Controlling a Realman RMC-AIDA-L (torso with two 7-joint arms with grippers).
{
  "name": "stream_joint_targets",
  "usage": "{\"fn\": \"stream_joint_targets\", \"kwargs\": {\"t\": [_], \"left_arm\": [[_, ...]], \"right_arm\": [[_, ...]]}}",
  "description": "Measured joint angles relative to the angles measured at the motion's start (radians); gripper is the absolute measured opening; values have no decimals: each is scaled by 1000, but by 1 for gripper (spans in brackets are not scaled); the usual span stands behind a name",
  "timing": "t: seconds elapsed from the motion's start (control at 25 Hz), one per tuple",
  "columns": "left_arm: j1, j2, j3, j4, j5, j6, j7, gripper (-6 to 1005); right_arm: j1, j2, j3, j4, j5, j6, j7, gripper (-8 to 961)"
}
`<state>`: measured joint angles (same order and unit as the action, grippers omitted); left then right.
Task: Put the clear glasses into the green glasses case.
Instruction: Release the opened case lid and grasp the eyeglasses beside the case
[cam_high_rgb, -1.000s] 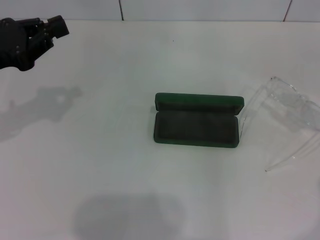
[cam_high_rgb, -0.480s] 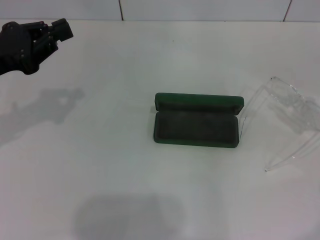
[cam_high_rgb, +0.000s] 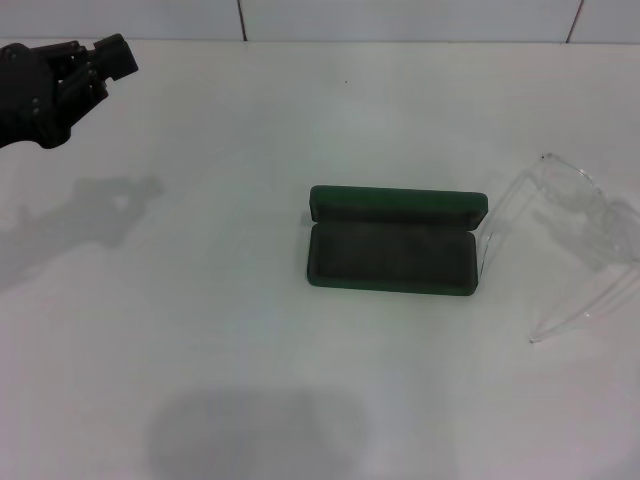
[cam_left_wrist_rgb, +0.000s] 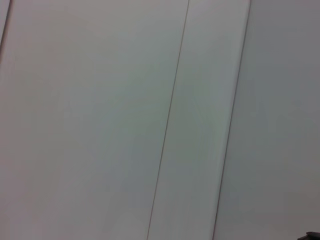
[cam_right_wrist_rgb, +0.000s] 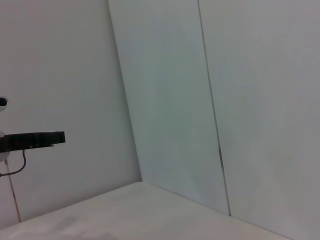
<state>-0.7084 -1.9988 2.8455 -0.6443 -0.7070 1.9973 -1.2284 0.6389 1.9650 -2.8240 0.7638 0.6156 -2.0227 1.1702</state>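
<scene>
We see a brightly and evenly lit white table (cam_high_rgb: 300, 400) under overhead light. A soft grey shadow lies below the left gripper (cam_high_rgb: 110, 58), another broad one near the front edge. The clear glasses (cam_high_rgb: 575, 235) almost melt into the table, showing mainly as faint glints. The green case (cam_high_rgb: 392, 253) looks slightly soft. Both wrist views show pale wall panels (cam_left_wrist_rgb: 100, 120), flat and shadowless.

Open green glasses case (cam_high_rgb: 392, 253) sits mid-counter (cam_high_rgb: 230, 330), raised lid along its far side. Clear glasses (cam_high_rgb: 565, 235) stand just beside its right end. Left hand (cam_high_rgb: 100, 62) hovers far left, well apart.
</scene>
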Motion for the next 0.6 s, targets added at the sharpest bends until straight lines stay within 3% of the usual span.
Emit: {"fn": "stream_joint_targets", "kwargs": {"t": [0.4,0.6], "left_arm": [[0,-1,0,0,0,0,3,68],[0,-1,0,0,0,-1,5,69]], "right_arm": [[11,0,0,0,-15,11,3,293],[57,-6,-2,2,-113,38,21,293]]}}
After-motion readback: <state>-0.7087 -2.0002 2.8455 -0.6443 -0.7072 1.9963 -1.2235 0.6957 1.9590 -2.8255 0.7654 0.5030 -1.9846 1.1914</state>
